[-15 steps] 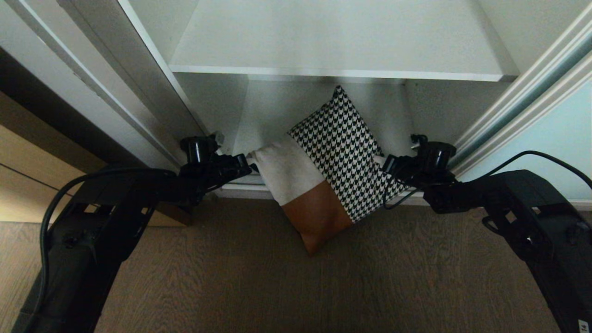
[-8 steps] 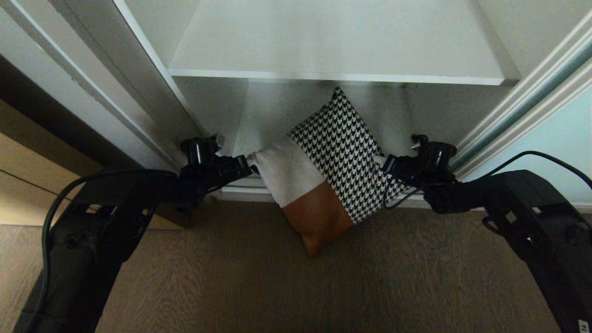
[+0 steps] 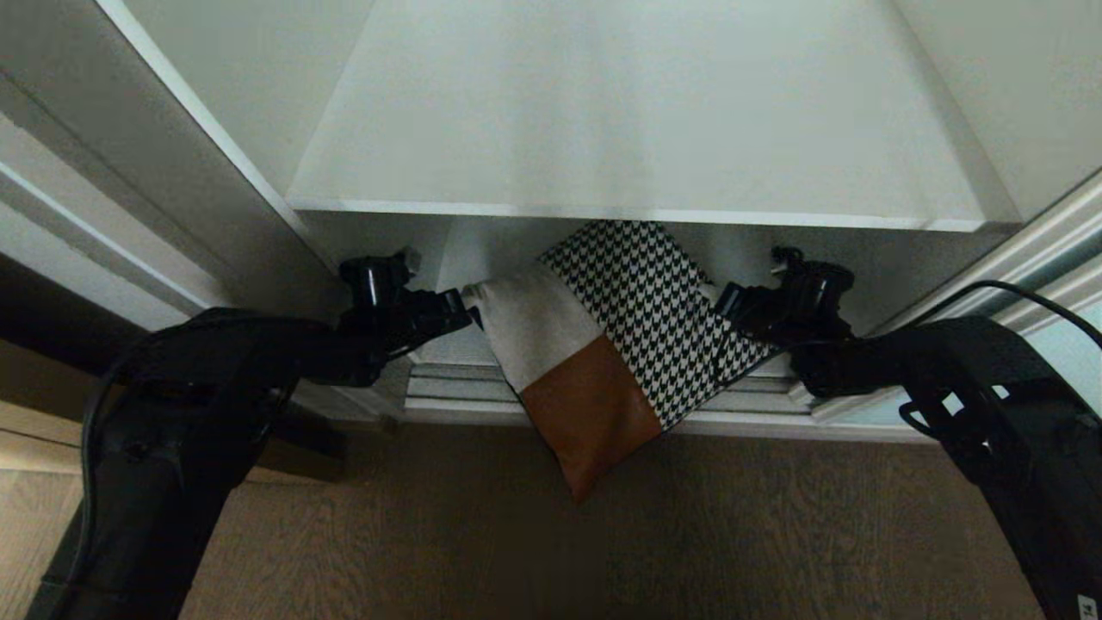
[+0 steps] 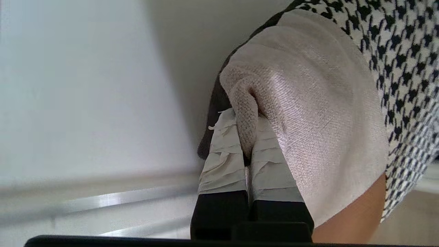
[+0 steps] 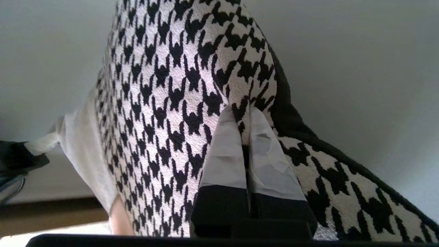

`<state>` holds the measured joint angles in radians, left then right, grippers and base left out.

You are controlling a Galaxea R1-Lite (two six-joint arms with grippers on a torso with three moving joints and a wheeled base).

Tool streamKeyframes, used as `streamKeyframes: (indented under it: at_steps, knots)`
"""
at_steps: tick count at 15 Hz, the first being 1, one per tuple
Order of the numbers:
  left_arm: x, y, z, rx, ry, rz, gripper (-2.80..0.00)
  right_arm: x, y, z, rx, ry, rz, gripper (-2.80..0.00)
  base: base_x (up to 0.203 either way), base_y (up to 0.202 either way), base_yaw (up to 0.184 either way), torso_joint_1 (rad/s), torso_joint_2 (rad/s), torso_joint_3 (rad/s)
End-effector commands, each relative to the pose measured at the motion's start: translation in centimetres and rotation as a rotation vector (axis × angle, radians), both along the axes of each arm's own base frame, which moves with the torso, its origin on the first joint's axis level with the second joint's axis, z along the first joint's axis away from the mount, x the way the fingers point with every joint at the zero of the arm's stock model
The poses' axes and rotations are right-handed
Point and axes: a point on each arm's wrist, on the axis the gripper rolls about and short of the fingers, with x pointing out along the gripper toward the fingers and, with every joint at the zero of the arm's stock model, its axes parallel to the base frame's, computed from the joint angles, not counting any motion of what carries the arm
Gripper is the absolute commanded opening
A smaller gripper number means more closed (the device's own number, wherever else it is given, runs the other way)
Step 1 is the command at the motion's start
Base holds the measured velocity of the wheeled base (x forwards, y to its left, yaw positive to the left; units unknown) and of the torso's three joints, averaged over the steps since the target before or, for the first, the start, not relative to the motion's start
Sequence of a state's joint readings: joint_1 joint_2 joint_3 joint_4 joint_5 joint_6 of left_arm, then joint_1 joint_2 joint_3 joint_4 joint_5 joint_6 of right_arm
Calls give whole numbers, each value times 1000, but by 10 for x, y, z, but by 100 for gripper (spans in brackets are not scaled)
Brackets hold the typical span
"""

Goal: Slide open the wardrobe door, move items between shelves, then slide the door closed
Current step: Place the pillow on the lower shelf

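- Far left of the head view: grey wardrobe frame rails (image 3: 103, 215), running diagonally from the upper left down toward lower centre; dark gap and tan wood below them.
- Lower left: left arm (image 3: 172, 413), black, reaching up and inward toward centre.
- Left of centre: left gripper (image 3: 469, 306), taped fingers (image 4: 223, 161) pressed together, pinching the cream corner of the pillow; fold of cream weave caught between the two pads in the left wrist view.
- Centre: pillow (image 3: 611, 336), a soft cushion in three patches (cream, rust-orange, black-and-white houndstooth), hanging corner-down between the two grippers, held clear of the floor; upper corner hidden behind the shelf's front edge, lower rust-orange corner hanging in front of the wood-grain floor (image 3: 516, 534).
- Upper centre: shelf (image 3: 637, 120), plain white board with thin front edge, spanning the compartment, bare on top; pillow below its level and partly under it.
- Below the pillow: silver floor track (image 3: 456, 387), ribbed, running across the wardrobe opening.
- Right of centre: right gripper (image 3: 719, 301), taped fingers (image 5: 223, 154) closed tight, nipping the houndstooth corner of the pillow.
- Lower right: right arm (image 3: 990, 405), black, cable looping above it.
- Far right edge: sliding wardrobe door (image 3: 1072, 353), pale blue-green panel in a silver frame, only a sliver visible, slid aside from the open compartment.
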<state>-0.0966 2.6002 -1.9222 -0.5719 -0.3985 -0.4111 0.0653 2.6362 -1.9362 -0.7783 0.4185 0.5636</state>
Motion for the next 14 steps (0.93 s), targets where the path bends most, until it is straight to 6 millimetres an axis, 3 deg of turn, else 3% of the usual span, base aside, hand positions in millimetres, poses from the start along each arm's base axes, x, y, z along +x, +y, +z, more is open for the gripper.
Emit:
streamKeyframes:
  at_steps: [1,5,8,11,14]
  knots:
    - [-1,-1,3,3,-12,18,-280,0,1,-1,2,-2,6,-280,177,0,3,7,2,3]
    - [-1,-1,8,8,-50,85,-280,0,1,-2,3,2,6,-280,31,0,0,2,2,1]
    - [-3,-1,23,12,-40,123,-280,1,1,-8,3,11,6,-280,0,0,0,0,0,0]
    - [-11,0,51,8,-52,147,-280,-1,4,-14,0,30,8,-280,0,0,0,0,0,0]
    - [-13,0,59,8,-63,171,-280,-9,4,-13,-4,21,12,-280,0,0,0,0,0,0]
